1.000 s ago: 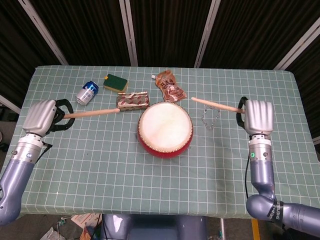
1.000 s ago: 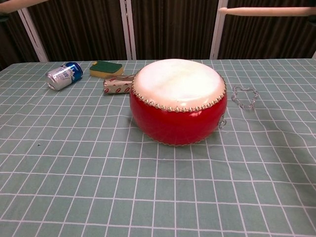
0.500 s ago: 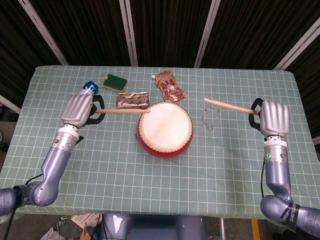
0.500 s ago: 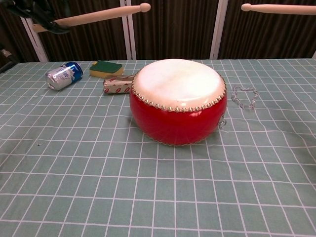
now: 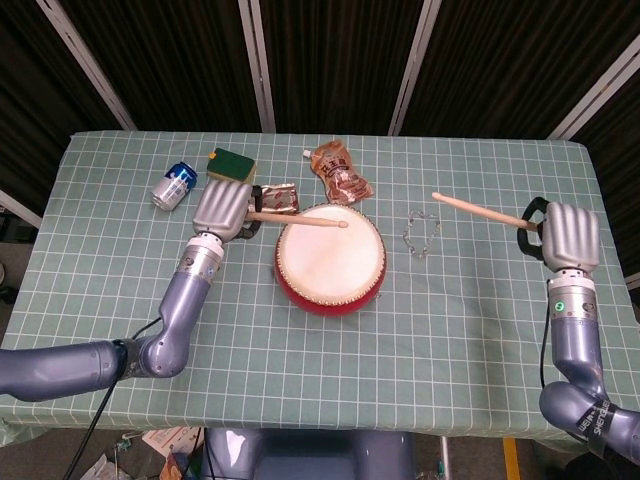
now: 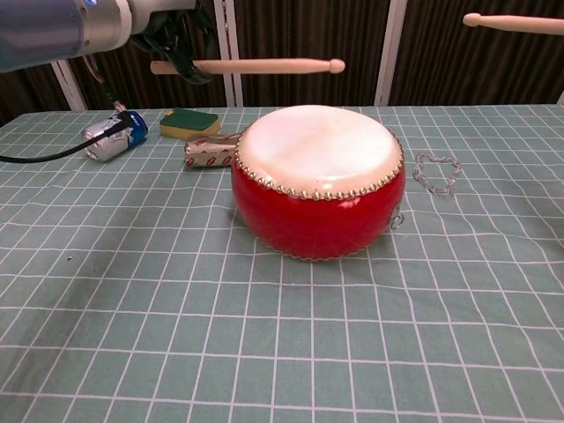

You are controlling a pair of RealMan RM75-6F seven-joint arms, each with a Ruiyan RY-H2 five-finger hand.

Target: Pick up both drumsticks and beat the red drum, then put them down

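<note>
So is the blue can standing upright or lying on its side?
Lying on its side. The blue can rests lengthwise on the table, its side facing the chest camera, left of the green sponge.

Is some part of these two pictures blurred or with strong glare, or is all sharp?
Head view: sharp; the drum skin looks bright but keeps its detail. Chest view: the left arm at the top corner is soft, being close to the lens; the drum and the left drumstick are sharp.

Lighting was bright, even, from overhead in both views. The red drum (image 6: 317,181) cast a soft shadow on the counter (image 6: 264,352) in the chest view. Backdrop stayed dark. Focus was sharp; no glare, little blur.
</note>
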